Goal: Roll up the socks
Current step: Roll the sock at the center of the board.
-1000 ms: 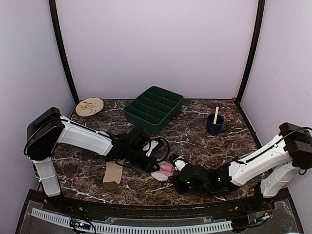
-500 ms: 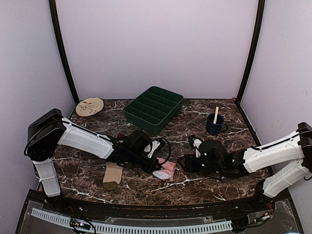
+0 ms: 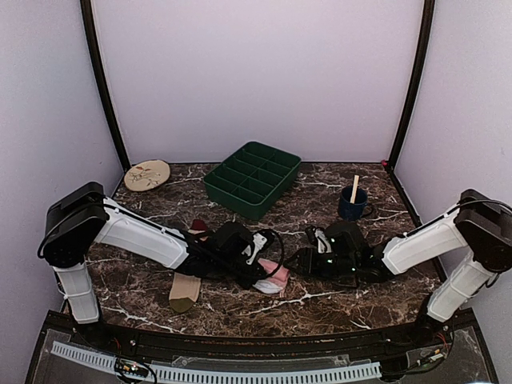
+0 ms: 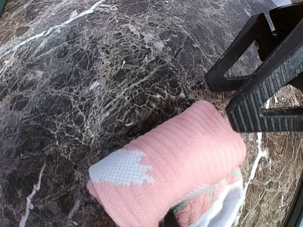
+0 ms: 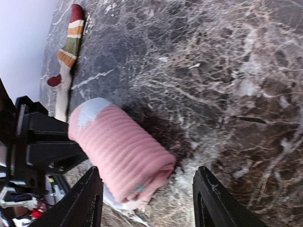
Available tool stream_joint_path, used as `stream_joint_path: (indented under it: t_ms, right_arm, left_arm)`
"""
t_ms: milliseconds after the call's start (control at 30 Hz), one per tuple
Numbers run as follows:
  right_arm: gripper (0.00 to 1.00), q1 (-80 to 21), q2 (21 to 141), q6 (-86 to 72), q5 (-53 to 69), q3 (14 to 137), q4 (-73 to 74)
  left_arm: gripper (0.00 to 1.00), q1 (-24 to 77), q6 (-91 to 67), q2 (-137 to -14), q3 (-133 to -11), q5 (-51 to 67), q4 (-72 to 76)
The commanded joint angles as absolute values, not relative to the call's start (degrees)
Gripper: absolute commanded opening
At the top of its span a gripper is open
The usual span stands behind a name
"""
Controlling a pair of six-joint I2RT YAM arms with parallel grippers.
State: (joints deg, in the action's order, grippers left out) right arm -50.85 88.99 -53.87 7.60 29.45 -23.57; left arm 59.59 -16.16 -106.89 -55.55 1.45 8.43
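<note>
Pink sock (image 3: 274,277), rolled, lies low-centre in the top view, pinched by left gripper (image 3: 262,273), likely so it can't unwind; right gripper (image 5: 147,198) fingers spread beside it; striped sock (image 3: 186,290) lower left.

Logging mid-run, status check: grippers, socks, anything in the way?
Left gripper shut on pink sock, rolled. Right gripper open beside it. Striped sock flat, unrolled. Nothing blocking.
</note>
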Motion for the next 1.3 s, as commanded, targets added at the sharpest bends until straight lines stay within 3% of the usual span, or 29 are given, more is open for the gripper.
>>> stream_joint_path:
  t_ms: [0, 867, 1167, 1267]
  right_arm:
    - [0.61, -49.91, 90.91, -58.66, 13.05, 29.9, -30.13]
    - [0.6, -49.14, 101.65, -59.89, 20.57, 28.45, -35.47]
    - [0.29, -48.64, 104.85, -60.3, 23.3, 27.64, -40.19]
    - [0.15, -48.52, 105.78, -60.38, 24.19, 27.29, -42.11]
  left_arm:
    - [0.0, 60.58, -15.09, -110.1, -52.5, -4.33, 1.62]
    - [0.0, 64.67, -14.52, -112.38, -50.8, -8.99, 4.47]
    - [0.0, 64.88, -15.44, -113.03, -50.6, -8.04, 4.02]
    - [0.0, 64.88, -15.96, -113.11, -50.99, -7.5, 2.71]
